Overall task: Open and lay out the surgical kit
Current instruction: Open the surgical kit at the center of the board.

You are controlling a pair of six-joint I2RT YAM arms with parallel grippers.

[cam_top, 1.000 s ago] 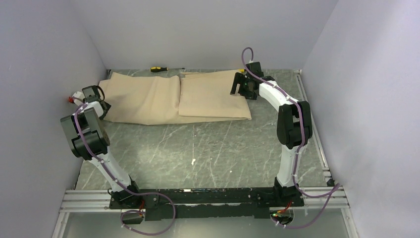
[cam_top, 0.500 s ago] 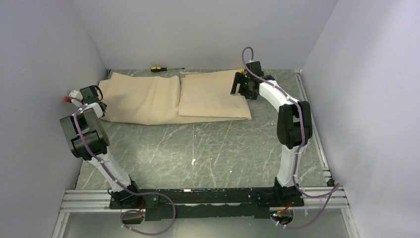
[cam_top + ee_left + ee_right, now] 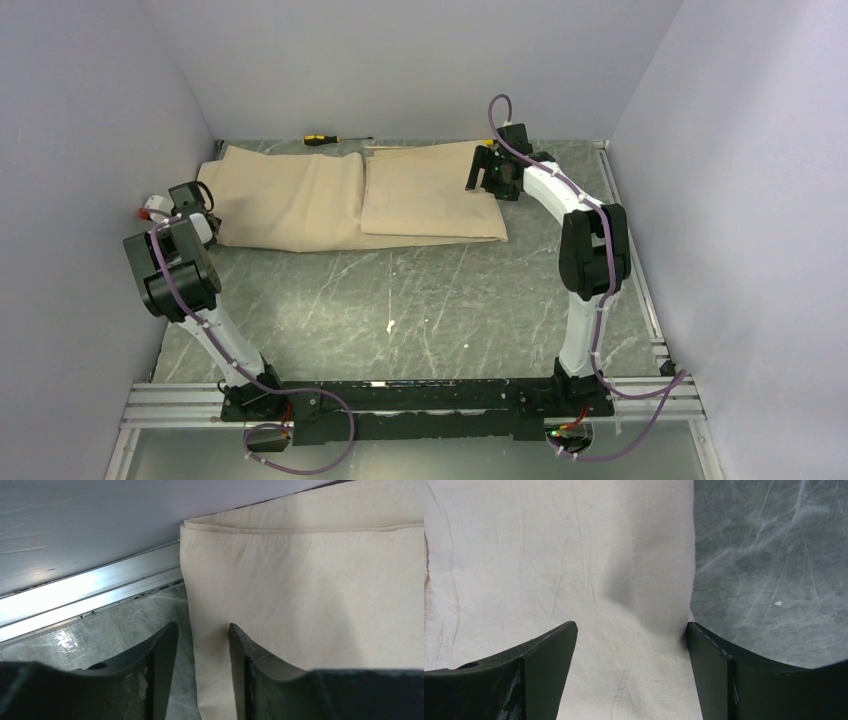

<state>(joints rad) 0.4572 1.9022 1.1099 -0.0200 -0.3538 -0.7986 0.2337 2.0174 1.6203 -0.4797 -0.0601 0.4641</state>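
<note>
The beige wrap cloth (image 3: 330,200) lies folded across the far half of the table. The mesh tray, clamps, tweezers and packets are out of view. My left gripper (image 3: 203,218) is at the cloth's left end. In the left wrist view it (image 3: 202,630) is open with a narrow gap, and the cloth's (image 3: 310,595) edge lies between its jaws. My right gripper (image 3: 487,178) is at the cloth's right end. In the right wrist view it (image 3: 631,630) is wide open, low over the cloth (image 3: 524,555), with its right finger at the cloth's edge.
A yellow-and-black screwdriver (image 3: 322,139) lies by the back wall behind the cloth. An aluminium rail (image 3: 90,595) and the left wall run close beside my left gripper. The grey marble table (image 3: 400,290) stretches in front of the cloth.
My left gripper has shifted slightly nearer and to the right, along the cloth's left edge. The right arm and the cloth have not moved.
</note>
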